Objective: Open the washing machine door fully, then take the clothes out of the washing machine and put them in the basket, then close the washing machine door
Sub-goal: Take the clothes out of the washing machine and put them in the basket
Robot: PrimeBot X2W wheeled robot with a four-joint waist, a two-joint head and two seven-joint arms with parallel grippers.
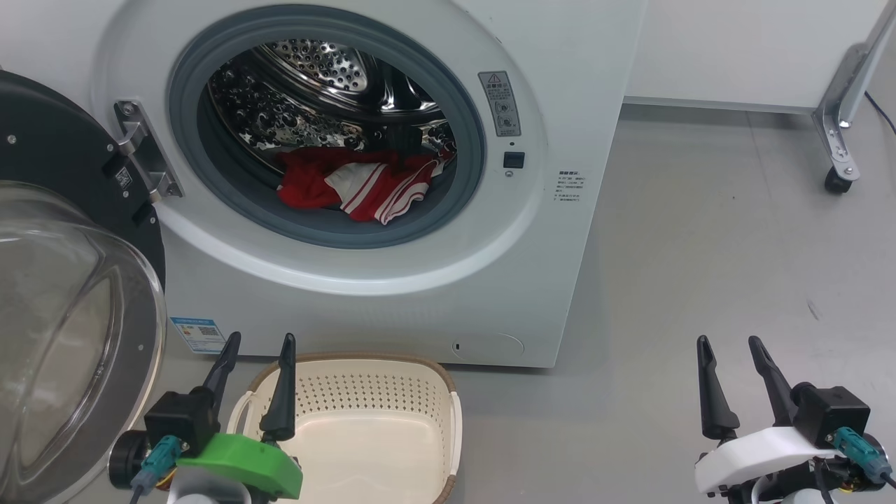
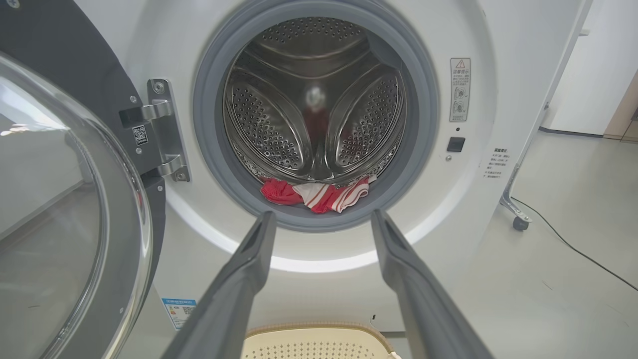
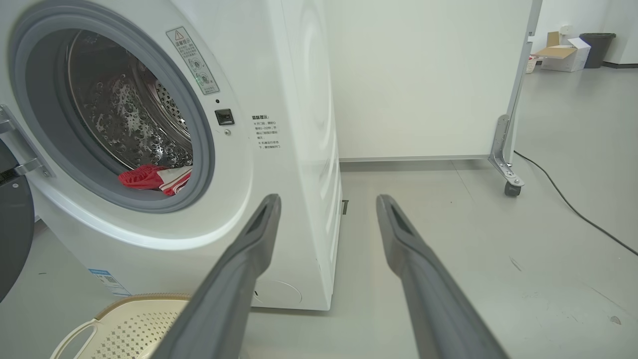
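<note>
The white washing machine point(image 1: 581, 84) stands open, its black-rimmed glass door point(image 1: 63, 308) swung out to the left. The clothes point(image 1: 364, 183), red and red-and-white striped, lie at the drum's front lip point(image 2: 319, 194) point(image 3: 154, 178). The cream basket point(image 1: 378, 427) sits on the floor in front of the machine, with nothing in the part that shows. My left gripper point(image 1: 259, 344) is open above the basket's left rim, fingers pointing at the machine. My right gripper point(image 1: 730, 344) is open over bare floor to the right of the machine. Both hold nothing.
A metal frame leg on a caster point(image 1: 838, 178) stands at the far right by a white panel, with a black cable point(image 3: 573, 209) trailing on the grey floor. A cardboard box and a dark bin point(image 3: 573, 47) sit far back.
</note>
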